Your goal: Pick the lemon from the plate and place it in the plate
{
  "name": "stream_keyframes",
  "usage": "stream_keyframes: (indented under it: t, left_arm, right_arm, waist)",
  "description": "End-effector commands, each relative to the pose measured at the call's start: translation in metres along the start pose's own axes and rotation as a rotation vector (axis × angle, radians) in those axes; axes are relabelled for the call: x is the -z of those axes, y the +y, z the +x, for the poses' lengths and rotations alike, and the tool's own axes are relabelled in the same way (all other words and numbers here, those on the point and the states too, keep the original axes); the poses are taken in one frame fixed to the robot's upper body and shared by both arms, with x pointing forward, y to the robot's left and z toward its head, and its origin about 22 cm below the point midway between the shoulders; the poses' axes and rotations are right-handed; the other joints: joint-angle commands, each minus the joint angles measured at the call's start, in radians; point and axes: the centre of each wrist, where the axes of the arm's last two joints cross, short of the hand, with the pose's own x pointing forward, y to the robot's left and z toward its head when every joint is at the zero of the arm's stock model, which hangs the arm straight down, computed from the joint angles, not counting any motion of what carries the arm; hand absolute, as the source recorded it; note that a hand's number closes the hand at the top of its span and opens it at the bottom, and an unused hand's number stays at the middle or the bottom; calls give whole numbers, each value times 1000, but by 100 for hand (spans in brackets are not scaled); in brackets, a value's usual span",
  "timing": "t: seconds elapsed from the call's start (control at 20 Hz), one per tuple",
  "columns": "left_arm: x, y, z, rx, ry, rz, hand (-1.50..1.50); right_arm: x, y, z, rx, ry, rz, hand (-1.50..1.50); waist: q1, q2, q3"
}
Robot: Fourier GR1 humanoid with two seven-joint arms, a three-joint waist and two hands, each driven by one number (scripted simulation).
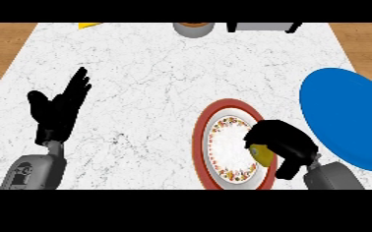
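The yellow lemon (pixel 261 153) sits at the lower right of the frame, over the right side of the red-rimmed flowery plate (pixel 204 136), with the right robot hand (pixel 282 140) curled around it. A big blue plate (pixel 338 113) lies just right of that on the white marble table (pixel 167 73). The left robot hand (pixel 58 110) rests at the left, fingers spread and straight.

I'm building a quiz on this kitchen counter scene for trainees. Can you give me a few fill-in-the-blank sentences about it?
1. The right hand is curled round the ____.
2. That hand is over the plate with the ____ rim.
3. The plate at the counter's right edge is ____.
4. The left hand rests ____, holding nothing.

Missing words: lemon; red; blue; open
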Motion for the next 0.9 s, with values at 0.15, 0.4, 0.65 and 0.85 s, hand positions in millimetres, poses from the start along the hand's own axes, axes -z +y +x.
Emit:
stream_keyframes:
  t: [0.15, 0.4, 0.65, 0.85]
  left_arm:
    - [-8, 16, -9, -1, 4, -12, 0]
    - [-8, -4, 8, 0, -2, 0, 0]
    - [-8, 3, -14, 3, 15, 11, 0]
    - [-6, 11, -5, 12, 14, 11, 0]
  right_arm:
    - [3, 21, 18, 59, -45, 3, 150]
    - [5, 9, 18, 52, -39, -123, 150]
    - [-18, 20, 38, 75, 161, -197, 150]
    - [-29, 12, 58, 152, 364, -222, 150]
  waist:
    - [-3, 10, 16]
    - [-3, 8, 17]
    - [-19, 7, 15]
    - [-28, 3, 14]
